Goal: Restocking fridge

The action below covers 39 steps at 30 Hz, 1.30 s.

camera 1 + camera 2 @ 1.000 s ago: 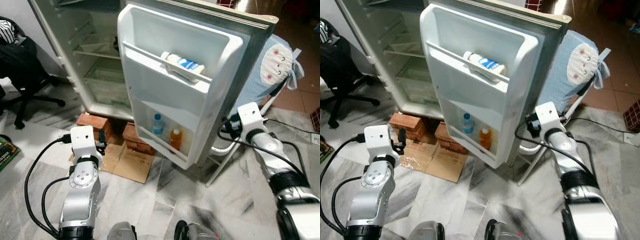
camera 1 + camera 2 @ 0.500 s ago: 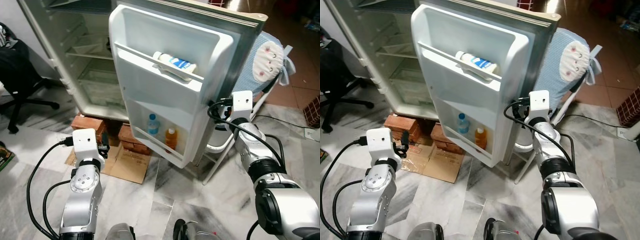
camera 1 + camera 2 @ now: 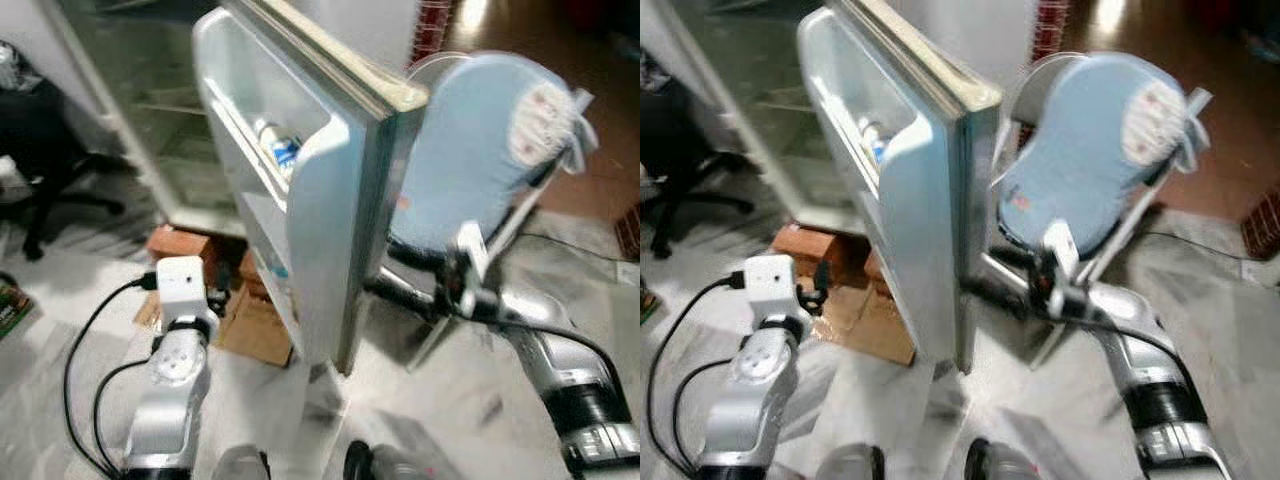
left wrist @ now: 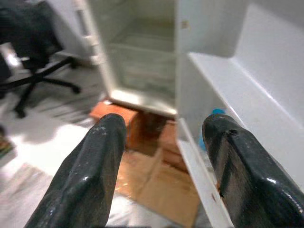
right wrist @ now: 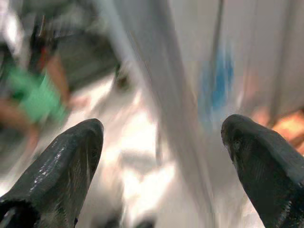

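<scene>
Both jaws gape empty: right gripper (image 5: 161,156) apparently behind the fridge door (image 3: 335,200); push evenly, left gripper (image 4: 164,156) clear.

We've got a grey marble floor (image 3: 470,400), a black office chair (image 3: 40,150) and a blue padded chair (image 3: 470,160) here.

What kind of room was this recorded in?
Most likely a lived-in home, perhaps a kitchen corner or utility area. An open fridge stands raised on bricks over a marble-patterned floor, with a cushioned chair beside it and an office chair nearby.
</scene>
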Motion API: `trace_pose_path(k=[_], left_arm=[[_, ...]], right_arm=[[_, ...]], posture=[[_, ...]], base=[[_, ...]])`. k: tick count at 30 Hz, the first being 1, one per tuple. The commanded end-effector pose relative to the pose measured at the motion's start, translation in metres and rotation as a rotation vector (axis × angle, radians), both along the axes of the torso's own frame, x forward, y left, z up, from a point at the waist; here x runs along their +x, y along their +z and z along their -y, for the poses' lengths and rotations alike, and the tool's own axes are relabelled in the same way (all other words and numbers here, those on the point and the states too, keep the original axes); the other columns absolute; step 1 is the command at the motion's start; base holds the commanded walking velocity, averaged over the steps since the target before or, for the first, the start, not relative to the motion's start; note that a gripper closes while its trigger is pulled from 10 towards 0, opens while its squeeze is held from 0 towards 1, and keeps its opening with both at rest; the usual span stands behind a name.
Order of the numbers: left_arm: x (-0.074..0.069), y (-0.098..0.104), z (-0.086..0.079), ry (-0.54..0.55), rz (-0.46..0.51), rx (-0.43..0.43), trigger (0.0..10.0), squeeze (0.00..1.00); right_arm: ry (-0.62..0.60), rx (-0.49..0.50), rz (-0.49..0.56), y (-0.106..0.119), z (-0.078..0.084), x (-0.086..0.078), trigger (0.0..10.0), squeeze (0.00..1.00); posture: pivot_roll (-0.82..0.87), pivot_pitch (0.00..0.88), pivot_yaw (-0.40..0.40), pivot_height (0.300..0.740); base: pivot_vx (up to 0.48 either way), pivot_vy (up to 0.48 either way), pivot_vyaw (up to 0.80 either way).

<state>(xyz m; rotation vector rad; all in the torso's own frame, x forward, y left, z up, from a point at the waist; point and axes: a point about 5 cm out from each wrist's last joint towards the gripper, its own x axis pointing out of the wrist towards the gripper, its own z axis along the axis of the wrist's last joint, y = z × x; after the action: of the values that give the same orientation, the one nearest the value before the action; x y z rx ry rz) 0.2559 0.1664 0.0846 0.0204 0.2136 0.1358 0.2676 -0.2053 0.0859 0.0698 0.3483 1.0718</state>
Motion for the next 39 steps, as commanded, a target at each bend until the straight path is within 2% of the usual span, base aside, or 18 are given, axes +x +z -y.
trace_pose_path(k=[1, 4, 6, 8, 10, 11, 13, 18, 20, 23, 25, 27, 30, 33, 36, 37, 38, 39], left_arm=[[0.0, 0.0, -0.003, 0.001, -0.002, 0.001, 10.0, 0.0], [0.001, 0.0, -0.003, -0.008, -0.007, 0.001, 10.0, 0.0], [0.002, -0.001, -0.001, -0.021, -0.01, 0.001, 10.0, 0.0], [0.003, -0.001, 0.001, -0.028, -0.012, 0.0, 10.0, 0.0], [0.004, -0.002, 0.004, -0.05, -0.019, -0.003, 10.0, 0.0], [0.004, -0.002, 0.004, -0.05, -0.019, -0.003, 10.0, 0.0], [0.004, 0.001, 0.01, -0.108, 0.009, 0.001, 10.0, 0.0], [0.001, 0.008, 0.003, -0.042, 0.065, 0.018, 10.0, 0.0], [-0.002, 0.006, -0.003, -0.005, 0.054, 0.016, 10.0, 0.0], [-0.002, 0.005, -0.005, 0.006, 0.047, 0.017, 10.0, 0.0], [-0.002, 0.004, -0.009, 0.023, 0.049, 0.021, 10.0, 0.0], [-0.002, 0.004, -0.011, 0.037, 0.051, 0.024, 10.0, 0.0], [-0.004, 0.004, -0.026, 0.14, 0.05, 0.016, 10.0, 0.0], [-0.008, 0.003, -0.034, 0.199, 0.042, 0.001, 10.0, 0.0], [-0.02, -0.018, -0.044, 0.24, -0.123, 0.001, 10.0, 0.0], [-0.025, -0.027, -0.048, 0.247, -0.191, -0.021, 10.0, 0.0], [-0.033, -0.044, -0.057, 0.256, -0.322, -0.011, 10.0, 0.0], [-0.037, -0.05, -0.06, 0.251, -0.366, -0.009, 10.0, 0.0]], right_arm=[[0.103, -0.078, -0.034, -0.004, 0.009, -0.015, 10.0, 0.0], [0.09, -0.245, -0.088, -0.015, 0.037, -0.027, 10.0, 0.0], [0.024, -0.338, -0.064, -0.017, 0.047, -0.018, 10.0, 0.0], [-0.016, -0.368, -0.035, -0.016, 0.048, -0.012, 10.0, 0.0], [-0.133, -0.435, 0.065, -0.012, 0.046, 0.007, 10.0, 0.0], [-0.133, -0.435, 0.065, -0.012, 0.046, 0.007, 10.0, 0.0], [-0.253, -0.474, 0.163, -0.007, 0.032, 0.028, 10.0, 0.0], [-0.297, -0.422, 0.229, -0.009, 0.004, 0.04, 10.0, 0.0], [-0.39, -0.284, 0.259, 0.0, -0.018, 0.052, 10.0, 0.0], [-0.405, -0.157, 0.257, 0.008, -0.036, 0.058, 10.0, 0.0], [-0.426, -0.001, 0.243, 0.024, -0.061, 0.065, 10.0, 0.0], [-0.422, 0.021, 0.245, 0.027, -0.068, 0.067, 10.0, 0.0], [-0.412, 0.071, 0.263, 0.037, -0.092, 0.072, 10.0, 0.0], [-0.417, 0.079, 0.265, 0.039, -0.101, 0.074, 10.0, 0.0], [-0.463, 0.078, 0.263, 0.041, -0.105, 0.081, 10.0, 0.0], [-0.472, 0.076, 0.268, 0.043, -0.105, 0.082, 10.0, 0.0], [-0.495, 0.067, 0.29, 0.047, -0.105, 0.085, 10.0, 0.0], [-0.506, 0.07, 0.291, 0.049, -0.104, 0.086, 10.0, 0.0]], posture=[[0.07, 0.114, 0.036, 0.74], [0.06, 0.112, 0.044, 0.74], [0.06, 0.109, 0.046, 0.74], [0.06, 0.109, 0.046, 0.74], [0.06, 0.107, 0.048, 0.74], [0.06, 0.107, 0.048, 0.74], [0.06, 0.103, 0.046, 0.74], [0.06, 0.103, 0.04, 0.74], [0.07, 0.102, 0.036, 0.74], [0.07, 0.103, 0.035, 0.74], [0.07, 0.101, 0.032, 0.74], [0.07, 0.1, 0.031, 0.74], [0.08, 0.095, 0.015, 0.74], [0.08, 0.094, 0.009, 0.74], [0.1, 0.091, 0.004, 0.74], [0.1, 0.09, 0.003, 0.74], [0.09, 0.088, 0.003, 0.74], [0.1, 0.088, 0.003, 0.74]], base=[[0.0, 0.0, 0.0], [0.0, 0.0, 0.0], [0.0, 0.0, 0.0], [0.0, 0.0, 0.0], [0.0, 0.0, 0.0], [0.0, 0.0, 0.0], [0.0, 0.0, 0.0], [0.0, 0.0, 0.0], [0.0, 0.0, 0.0], [0.0, 0.0, 0.0], [0.0, 0.0, 0.0], [0.0, 0.0, 0.0], [0.0, 0.0, 0.0], [0.0, 0.0, 0.0], [0.0, 0.0, 0.0], [0.0, 0.0, 0.0], [0.0, 0.0, 0.0], [0.0, 0.0, 0.0]])
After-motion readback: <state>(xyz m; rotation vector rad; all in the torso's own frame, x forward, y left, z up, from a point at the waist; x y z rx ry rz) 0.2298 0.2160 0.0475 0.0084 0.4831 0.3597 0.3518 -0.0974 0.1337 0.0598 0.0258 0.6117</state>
